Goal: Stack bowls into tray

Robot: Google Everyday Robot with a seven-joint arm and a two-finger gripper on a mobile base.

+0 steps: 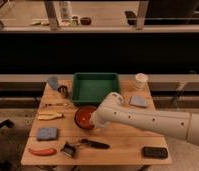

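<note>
One red-orange bowl (84,117) with a darker rim sits on the wooden table (123,141), in front of the dark green tray (95,86), which stands at the table's back middle. The tray's flat bottom shows nothing in it. My white arm reaches in from the right, and its end covers the bowl's right edge. The gripper (96,120) is at that edge, right over the bowl's rim. No second bowl is in view.
A small dark metal cup (63,91) and a blue-grey cup (53,82) stand left of the tray; a white cup (140,80) stands right of it. Blue-grey pads (47,133) (139,101), a banana (49,116), a red pepper (41,151), a dark utensil (95,144) and a black block (155,152) lie around.
</note>
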